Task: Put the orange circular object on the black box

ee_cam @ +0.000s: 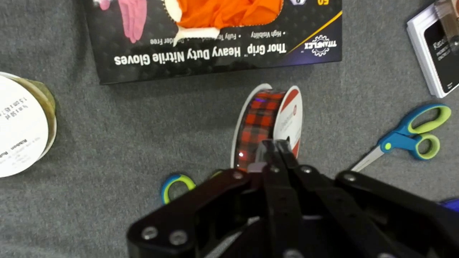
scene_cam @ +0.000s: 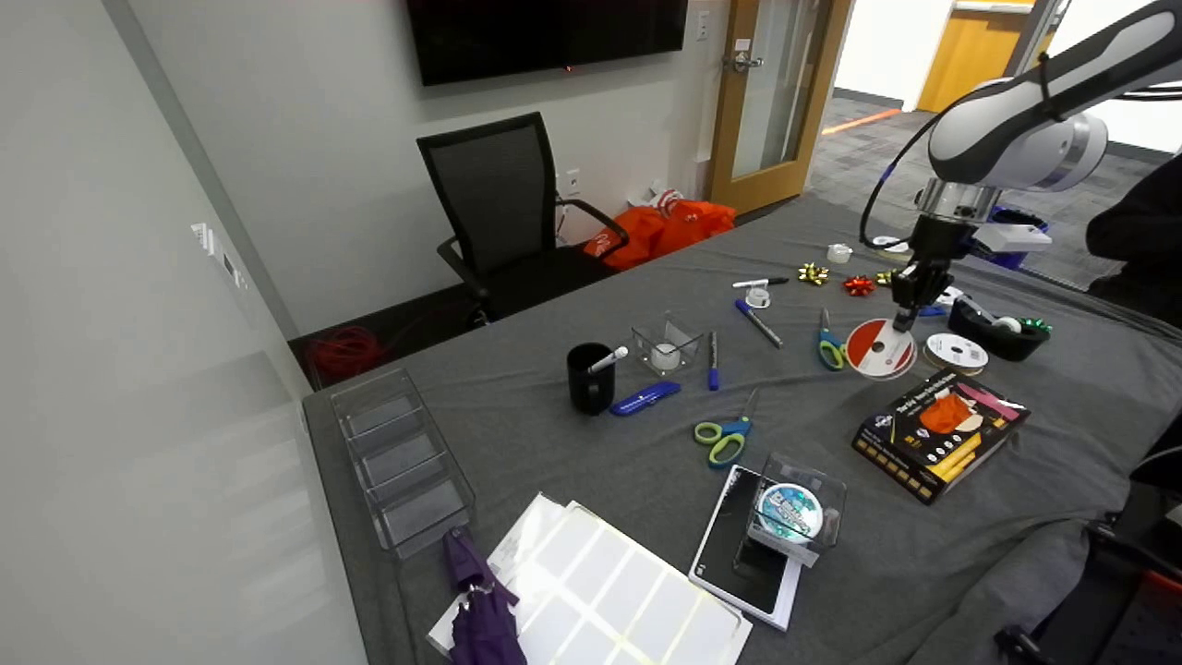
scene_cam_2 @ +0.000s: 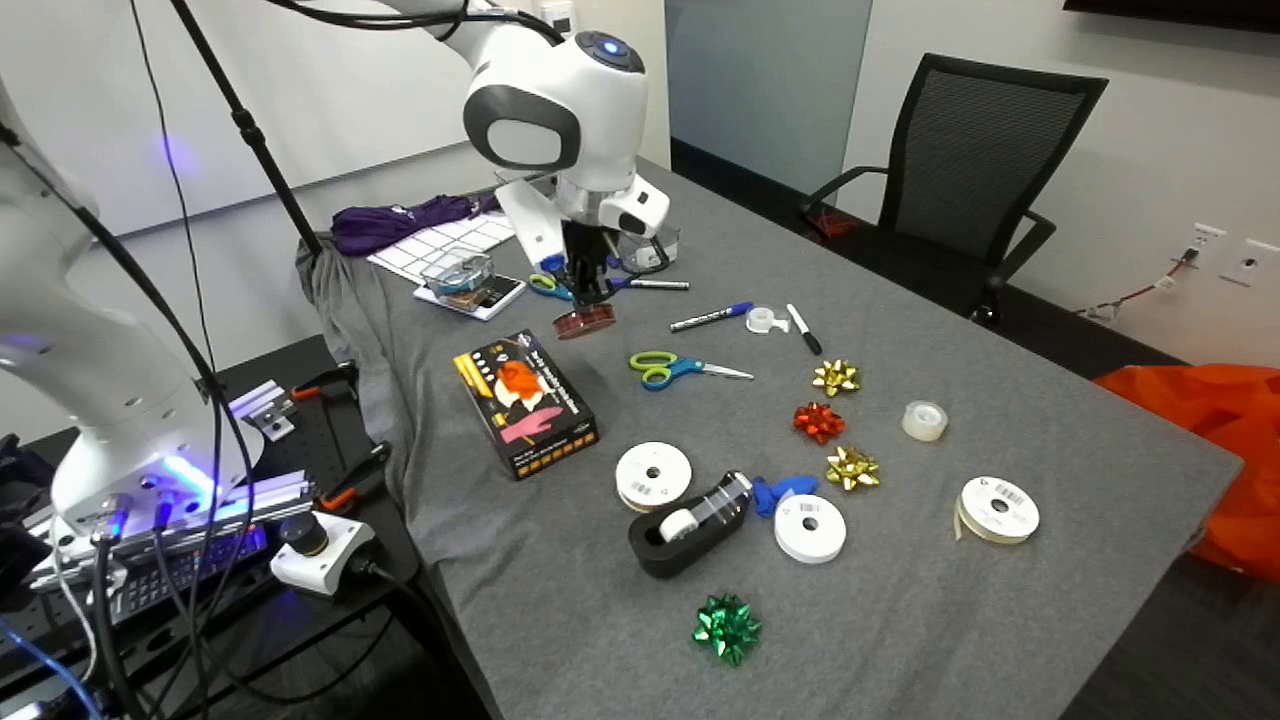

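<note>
The orange circular object is a spool of red-and-black plaid ribbon with a red and white face. It hangs tilted in the air, and it shows in both exterior views (scene_cam: 868, 349) (scene_cam_2: 585, 322) and in the wrist view (ee_cam: 260, 118). My gripper (scene_cam: 903, 321) is shut on its edge; the fingertips (ee_cam: 275, 144) are nearly together, one hidden partly by the spool's side wall. The black box (scene_cam: 923, 420), a glove box with orange graphics, lies flat on the table. It also shows in an exterior view (scene_cam_2: 525, 400) and at the top of the wrist view (ee_cam: 222, 70). The spool is beside the box, apart from it.
A white ribbon spool (scene_cam_2: 653, 476) and a black tape dispenser (scene_cam_2: 690, 525) stand near the box. Scissors (scene_cam_2: 670, 370) lie near the held spool. A clear container on a white-edged tablet box (scene_cam: 739, 545) and a black mug (scene_cam: 589, 377) are farther off.
</note>
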Available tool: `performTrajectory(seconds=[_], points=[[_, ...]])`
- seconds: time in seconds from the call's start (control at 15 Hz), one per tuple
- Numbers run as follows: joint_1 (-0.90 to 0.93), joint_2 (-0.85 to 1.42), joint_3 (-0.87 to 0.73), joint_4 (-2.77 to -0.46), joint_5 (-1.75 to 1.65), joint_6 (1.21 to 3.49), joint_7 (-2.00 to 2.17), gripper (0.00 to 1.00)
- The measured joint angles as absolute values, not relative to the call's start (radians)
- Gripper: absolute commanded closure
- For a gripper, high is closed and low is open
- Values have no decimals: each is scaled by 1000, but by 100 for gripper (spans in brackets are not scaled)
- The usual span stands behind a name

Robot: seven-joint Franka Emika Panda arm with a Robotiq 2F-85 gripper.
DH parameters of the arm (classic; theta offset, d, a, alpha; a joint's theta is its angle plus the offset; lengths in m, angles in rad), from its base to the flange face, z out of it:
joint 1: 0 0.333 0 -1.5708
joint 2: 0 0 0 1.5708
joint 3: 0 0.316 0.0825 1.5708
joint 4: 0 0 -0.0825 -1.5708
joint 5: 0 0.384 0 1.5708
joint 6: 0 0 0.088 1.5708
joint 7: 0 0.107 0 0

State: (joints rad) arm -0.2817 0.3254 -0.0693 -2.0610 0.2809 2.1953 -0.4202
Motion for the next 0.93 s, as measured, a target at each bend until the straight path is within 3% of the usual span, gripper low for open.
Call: performTrajectory(seconds=[0.93], points=[[-298,320,-152,-2053,128,1934,-562,100]])
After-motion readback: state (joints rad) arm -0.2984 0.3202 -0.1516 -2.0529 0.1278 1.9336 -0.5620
